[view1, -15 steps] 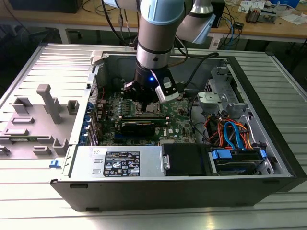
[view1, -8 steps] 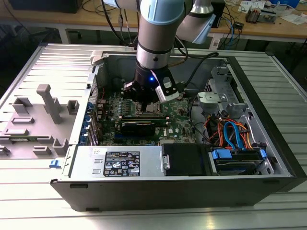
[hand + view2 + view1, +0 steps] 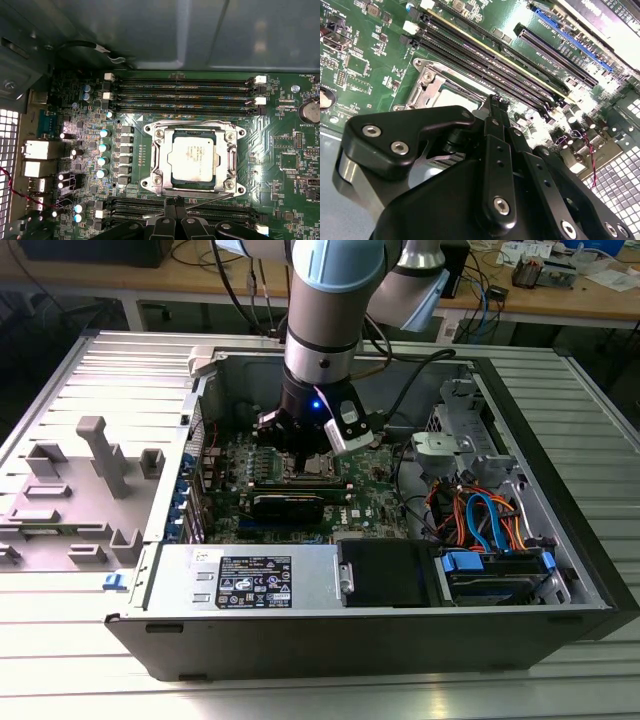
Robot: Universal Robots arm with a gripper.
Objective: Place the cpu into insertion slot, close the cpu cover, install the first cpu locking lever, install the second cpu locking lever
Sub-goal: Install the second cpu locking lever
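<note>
The cpu lies flat in the insertion slot, its silver-grey top showing through the window of the cpu cover. That cover is down over the chip. One thin locking lever runs along the socket's edge by the memory slots. A second thin lever slants along the opposite edge, right by my gripper, whose black fingers are shut with nothing between them. In the second wrist view the gripper hangs just over the socket frame. In the exterior view the gripper stands low over the green board.
Long black memory slots flank the socket on one side, and more slots lie under the fingers. Capacitors line another side. The open case holds a power supply and a cabled drive cage. A grey fixture sits at the exterior view's left.
</note>
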